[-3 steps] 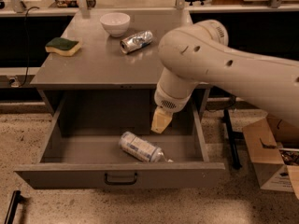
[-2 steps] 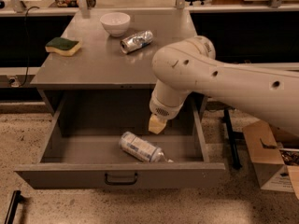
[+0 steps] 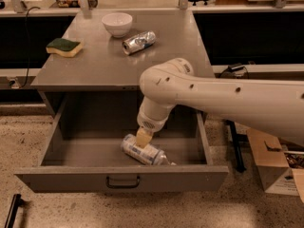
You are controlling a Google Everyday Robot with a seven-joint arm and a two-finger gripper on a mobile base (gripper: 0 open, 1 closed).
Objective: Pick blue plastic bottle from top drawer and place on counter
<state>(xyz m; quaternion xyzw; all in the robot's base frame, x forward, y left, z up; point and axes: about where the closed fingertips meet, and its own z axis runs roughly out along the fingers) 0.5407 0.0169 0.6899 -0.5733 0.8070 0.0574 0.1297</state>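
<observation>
The blue plastic bottle (image 3: 142,152) lies on its side on the floor of the open top drawer (image 3: 71,152), below the front edge of the counter (image 3: 104,65) and a little towards the front right corner, with its cap end pointing at the drawer's front right corner. It rests in the same spot and at the same angle as a second ago. What changes is the gripper (image 3: 144,137): a second ago it hangs above the drawer floor, behind the bottle and apart from it, and now it is lower and closer in, with its pale tip at the bottle's upper side, touching it or just short of touching. The white arm (image 3: 228,101) reaches in from the right across the counter's front right corner and bends down into the drawer. From this view I cannot tell whether the jaws are released or clenched, nor whether they straddle the bottle. I judge that the approach is nearly finished and the grasp comes next; lifting and placing are not yet done. On the counter a white bowl (image 3: 117,23) and a crushed can (image 3: 138,42) sit near the back edge, and a sponge (image 3: 64,46) lies by the left edge, which leaves bare counter along the front edge for the bottle.
</observation>
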